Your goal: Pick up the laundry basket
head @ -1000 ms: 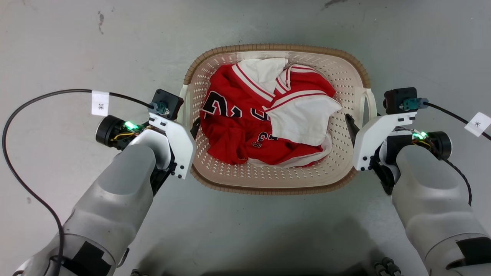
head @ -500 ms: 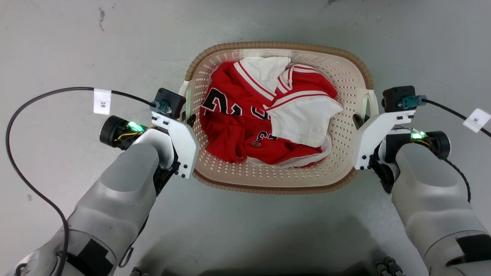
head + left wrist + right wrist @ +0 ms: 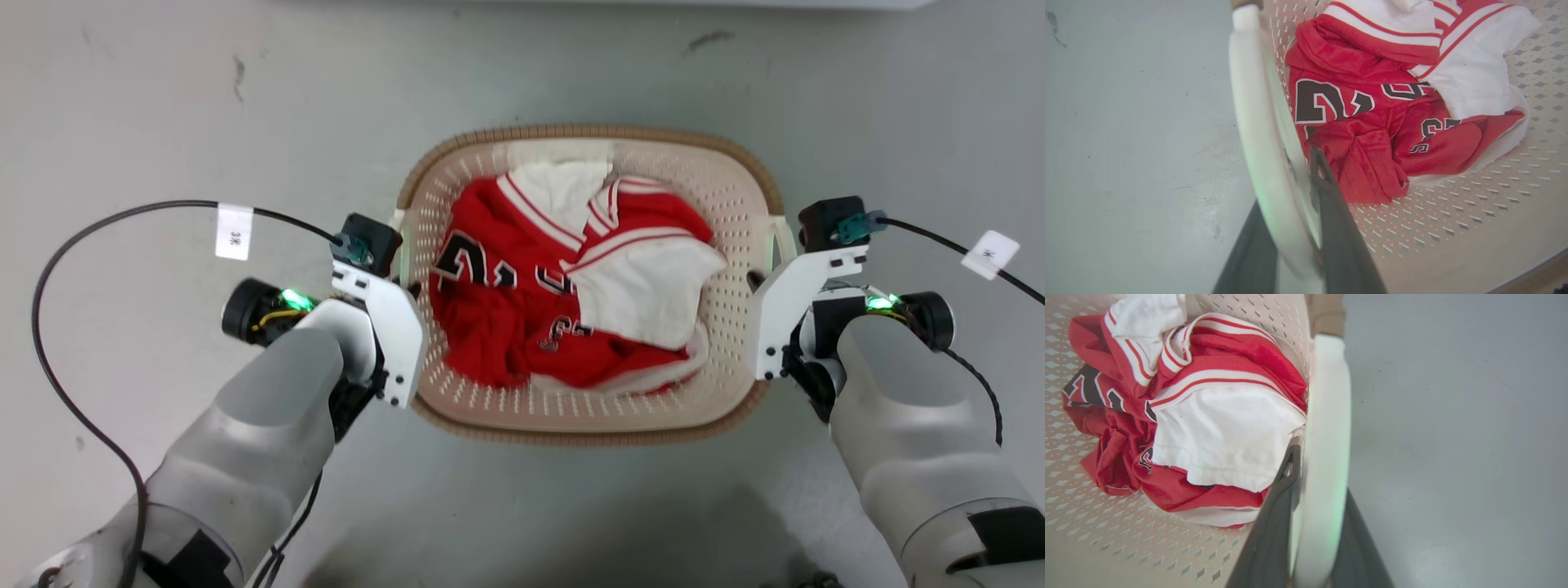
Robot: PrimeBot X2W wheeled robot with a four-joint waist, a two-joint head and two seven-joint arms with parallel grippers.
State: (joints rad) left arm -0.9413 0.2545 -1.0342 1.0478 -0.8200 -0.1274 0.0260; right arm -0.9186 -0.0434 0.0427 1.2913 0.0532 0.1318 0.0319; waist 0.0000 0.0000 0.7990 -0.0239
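Clamped on the white left handle (image 3: 1257, 122) of the laundry basket (image 3: 588, 132), the left gripper (image 3: 1294, 212) has one dark finger inside the basket wall and one outside, with the handle pinched between them. At the right of the head view, the right gripper (image 3: 1316, 498) grips the right handle (image 3: 1327, 416) the same way. The basket sits mid-frame between both arms, holding a crumpled red and white jersey (image 3: 522, 327). Whether its base touches the grey floor (image 3: 163, 122) is hard to judge from above
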